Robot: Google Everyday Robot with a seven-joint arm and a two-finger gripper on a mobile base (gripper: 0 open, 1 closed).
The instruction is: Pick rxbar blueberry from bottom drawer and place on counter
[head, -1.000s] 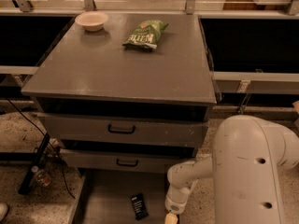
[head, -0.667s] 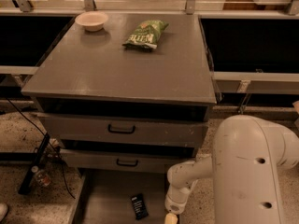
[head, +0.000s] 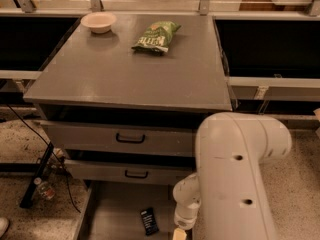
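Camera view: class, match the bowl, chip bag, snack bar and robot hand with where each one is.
1 bowl
2 chip bag
3 snack bar
4 hand

A on the floor of the open bottom drawer
B back left corner of the counter
C at the picture's bottom edge, just right of the snack bar
D on the counter, right of the bowl

Pairs: 1-B, 2-D, 3-A, 4-C

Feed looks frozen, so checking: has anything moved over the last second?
Yes, the robot arm moved. The gripper is at the bottom edge of the view, over the open bottom drawer, just right of the rxbar blueberry, which lies flat on the drawer floor.
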